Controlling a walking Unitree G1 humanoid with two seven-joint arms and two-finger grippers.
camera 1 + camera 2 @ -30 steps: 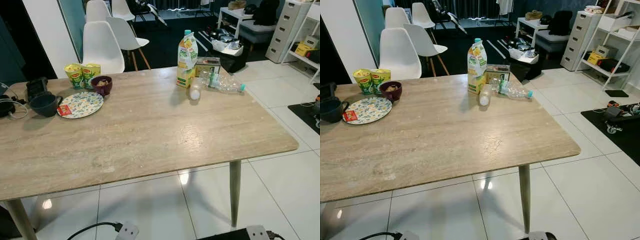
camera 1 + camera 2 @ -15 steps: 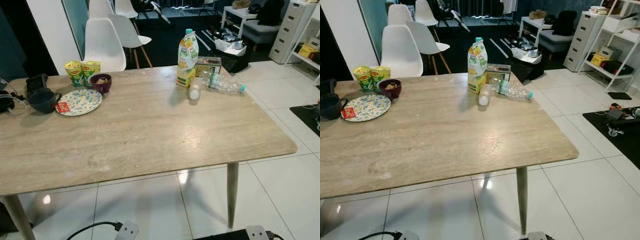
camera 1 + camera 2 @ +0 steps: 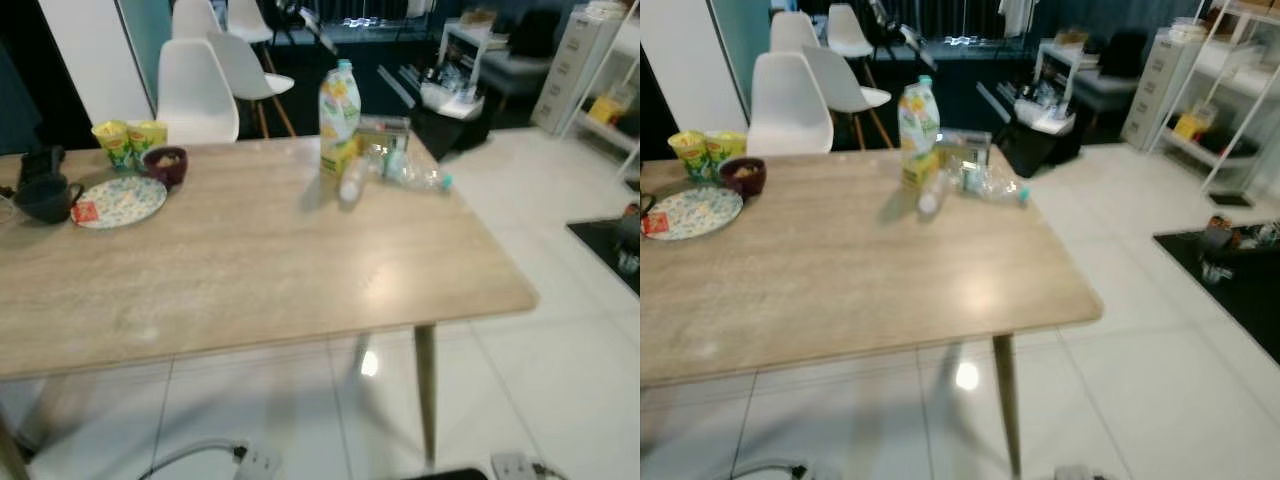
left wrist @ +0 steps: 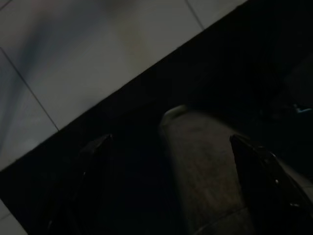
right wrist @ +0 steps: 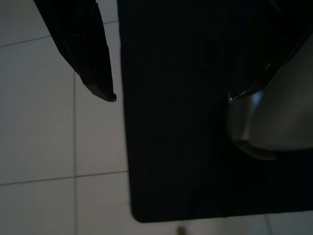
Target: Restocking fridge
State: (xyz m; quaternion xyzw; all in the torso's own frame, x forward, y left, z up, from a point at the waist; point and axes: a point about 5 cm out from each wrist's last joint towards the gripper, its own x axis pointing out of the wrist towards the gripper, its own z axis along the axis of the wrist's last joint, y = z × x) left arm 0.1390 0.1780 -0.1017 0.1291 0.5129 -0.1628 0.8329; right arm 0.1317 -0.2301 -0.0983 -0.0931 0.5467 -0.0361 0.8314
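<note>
Your head camera has swung toward 3 o'clock since a second ago and the picture is blurred; the table (image 3: 250, 270) and its goods have not moved, so you are turning or walking and no item is yet taken. The juice carton (image 3: 338, 118) stands at the far edge, about 12 o'clock, with a small white bottle (image 3: 351, 184) and a lying plastic bottle (image 3: 418, 176) just beside it. Left gripper (image 4: 171, 156) and right gripper (image 5: 171, 88) hang by the floor, fingers spread and empty, well apart from the carton

left tool (image 4: 168, 147) hanging idle, fingers apart, right tool (image 5: 168, 93) likewise
</note>
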